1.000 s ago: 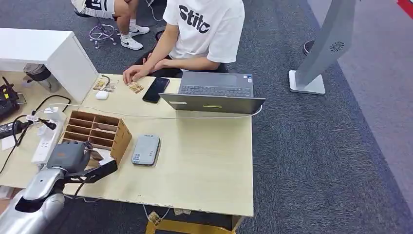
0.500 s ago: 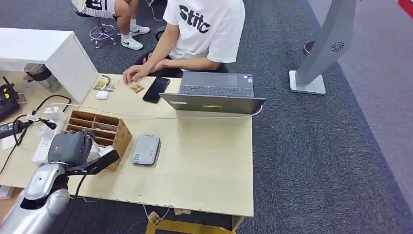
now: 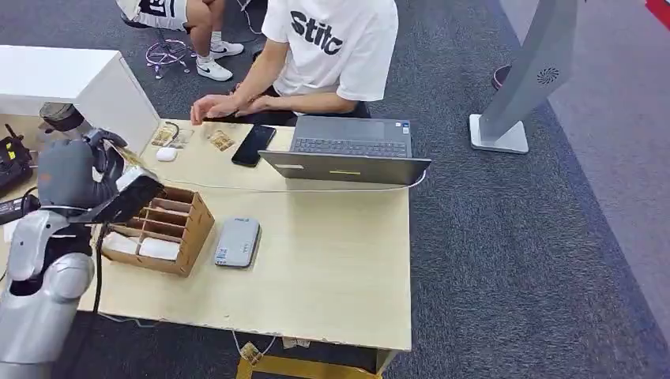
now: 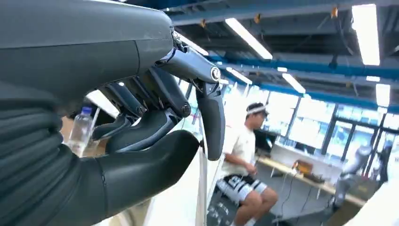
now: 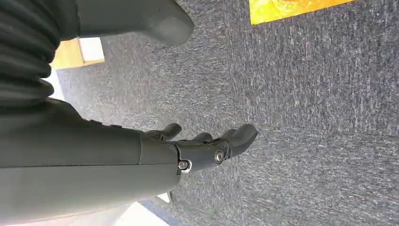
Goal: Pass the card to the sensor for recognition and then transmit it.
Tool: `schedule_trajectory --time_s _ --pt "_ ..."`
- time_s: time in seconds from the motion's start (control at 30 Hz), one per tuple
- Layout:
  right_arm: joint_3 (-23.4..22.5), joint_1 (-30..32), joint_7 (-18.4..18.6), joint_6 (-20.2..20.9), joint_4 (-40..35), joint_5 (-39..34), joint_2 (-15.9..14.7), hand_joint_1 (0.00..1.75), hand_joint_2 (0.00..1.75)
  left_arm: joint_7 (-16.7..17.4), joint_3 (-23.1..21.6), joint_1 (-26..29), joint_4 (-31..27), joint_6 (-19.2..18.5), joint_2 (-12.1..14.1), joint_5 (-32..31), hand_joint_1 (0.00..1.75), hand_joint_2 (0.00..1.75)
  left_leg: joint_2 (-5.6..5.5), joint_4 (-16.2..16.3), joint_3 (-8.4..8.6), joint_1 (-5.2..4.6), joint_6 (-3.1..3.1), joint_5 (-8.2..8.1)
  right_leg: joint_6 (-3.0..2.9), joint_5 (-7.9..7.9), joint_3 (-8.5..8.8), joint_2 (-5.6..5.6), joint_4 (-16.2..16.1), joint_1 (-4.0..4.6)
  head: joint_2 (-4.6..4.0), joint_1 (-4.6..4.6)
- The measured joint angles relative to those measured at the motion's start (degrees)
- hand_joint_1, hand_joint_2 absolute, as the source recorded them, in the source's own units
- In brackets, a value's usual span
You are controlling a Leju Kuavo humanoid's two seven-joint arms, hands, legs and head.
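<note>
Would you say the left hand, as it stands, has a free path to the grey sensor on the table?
Probably yes. The left hand, raised and pinching the card, hovers above the wooden organizer; the grey sensor lies just beyond it with nothing on top.

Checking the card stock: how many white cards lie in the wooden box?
2 show in the box, side by side in its near row: one, the other. The left hand may hide more.

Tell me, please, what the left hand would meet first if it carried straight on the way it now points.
Judging from the head view, the left hand, pinching a tan card, points right across the table, above the wooden card organizer. Going straight on, it would likely pass over that and head up toward the seated person in shorts at the back.
</note>
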Motion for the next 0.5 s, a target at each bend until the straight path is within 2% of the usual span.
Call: schedule_trajectory --time_s 0.23,0.5 --pt "0.59 -0.20 0.68 0.20 0.00 0.85 -0.07 0.00 1.75 1.57 -1.90 -9.55 7.33 -1.22 -1.44 -5.31 1.75 1.75 -0.01 0.02 0.01 -0.01 0.01 0.02 -0.02 0.02 -0.01 0.00 0.00 0.00 0.00 0.02" --pt "0.63 -0.38 0.31 0.20 0.00 0.79 -0.24 0.00 1.75 1.25 -9.02 -10.75 9.88 -1.31 -5.46 -7.25 1.75 1.75 0.06 0.03 -0.02 -0.05 0.03 0.00 0.01 0.04 -0.05 0.04 -0.02 -0.03 0.00 0.00"
